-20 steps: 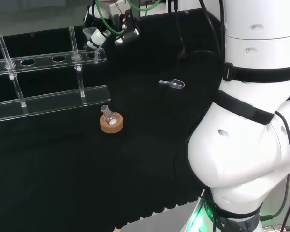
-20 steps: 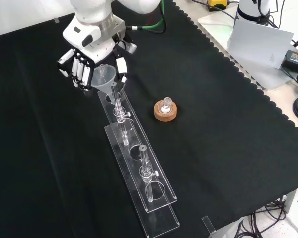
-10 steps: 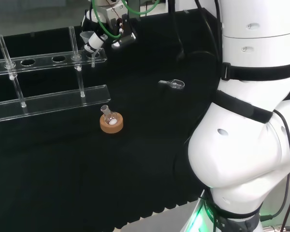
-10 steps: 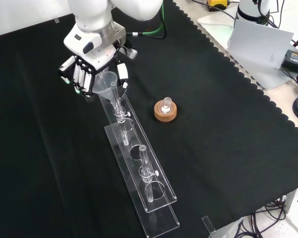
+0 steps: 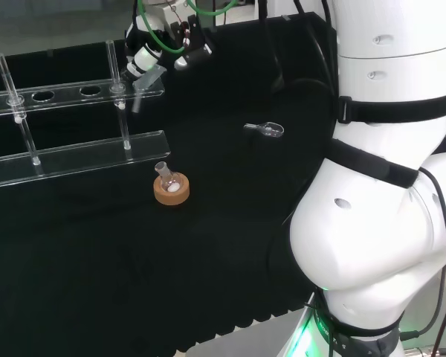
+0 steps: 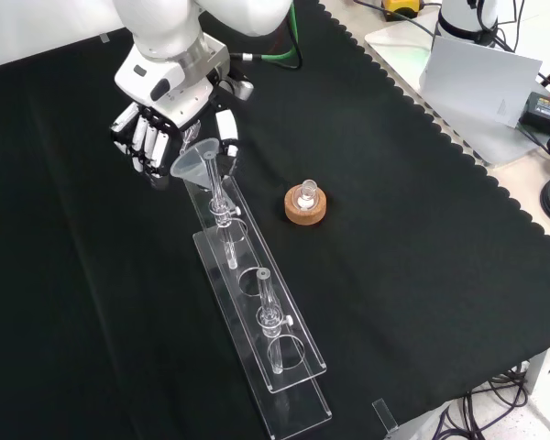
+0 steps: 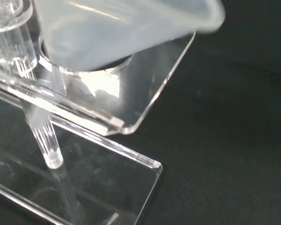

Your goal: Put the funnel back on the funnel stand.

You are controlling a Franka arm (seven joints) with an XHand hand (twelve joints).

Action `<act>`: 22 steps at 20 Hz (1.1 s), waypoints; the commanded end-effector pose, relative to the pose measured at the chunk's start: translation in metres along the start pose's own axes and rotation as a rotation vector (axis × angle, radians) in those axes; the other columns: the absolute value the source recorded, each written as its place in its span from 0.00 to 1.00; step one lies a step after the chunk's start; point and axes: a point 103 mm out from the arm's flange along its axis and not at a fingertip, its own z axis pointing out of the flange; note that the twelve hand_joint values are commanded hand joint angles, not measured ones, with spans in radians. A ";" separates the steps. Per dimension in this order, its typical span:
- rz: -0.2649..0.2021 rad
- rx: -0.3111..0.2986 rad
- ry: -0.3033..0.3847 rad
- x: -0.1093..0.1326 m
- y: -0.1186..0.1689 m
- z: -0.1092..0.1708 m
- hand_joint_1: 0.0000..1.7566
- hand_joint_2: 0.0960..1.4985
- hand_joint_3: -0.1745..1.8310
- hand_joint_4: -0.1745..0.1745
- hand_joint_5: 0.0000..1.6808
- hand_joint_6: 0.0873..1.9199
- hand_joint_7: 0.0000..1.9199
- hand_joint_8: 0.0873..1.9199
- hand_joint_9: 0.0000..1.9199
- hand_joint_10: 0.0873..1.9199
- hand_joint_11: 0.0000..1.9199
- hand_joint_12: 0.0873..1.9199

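Black cloth [image 6: 422, 238] | funnel [image 6: 194, 161] at funnel stand [image 6: 257, 312] end | robot hand [image 6: 156, 128] beside

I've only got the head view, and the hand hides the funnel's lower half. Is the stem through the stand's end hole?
Observer: Yes. In the wrist view the stem of the funnel passes down through the end hole in the top plate of the funnel stand.
Operator: Is the tip touching the base plate?
Observer: It doesn't look so. The wrist view shows the tip ending short of the base plate.
Operator: Is the hand holding it?
Observer: No, it has let go. In the front view the hand has its fingers on one side of the cone and its thumb on the other.
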 end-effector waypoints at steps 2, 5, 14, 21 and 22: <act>0.005 -0.004 -0.015 0.001 -0.009 -0.007 0.24 0.38 0.24 0.60 0.36 0.11 0.42 0.11 0.29 0.23 0.00 0.74; 0.008 -0.010 -0.013 0.001 -0.016 -0.016 0.24 0.38 0.23 0.57 0.34 0.08 0.41 0.12 0.28 0.24 0.00 0.73; 0.040 -0.079 0.006 -0.003 -0.043 -0.053 0.22 0.40 0.20 0.55 0.30 0.00 0.37 0.13 0.25 0.27 0.00 0.73; 0.074 -0.121 0.000 -0.013 -0.071 -0.077 0.22 0.40 0.19 0.54 0.30 0.00 0.37 0.13 0.24 0.27 0.00 0.73; 0.080 -0.125 -0.001 -0.016 -0.075 -0.080 0.22 0.40 0.19 0.54 0.30 0.00 0.37 0.13 0.24 0.27 0.00 0.73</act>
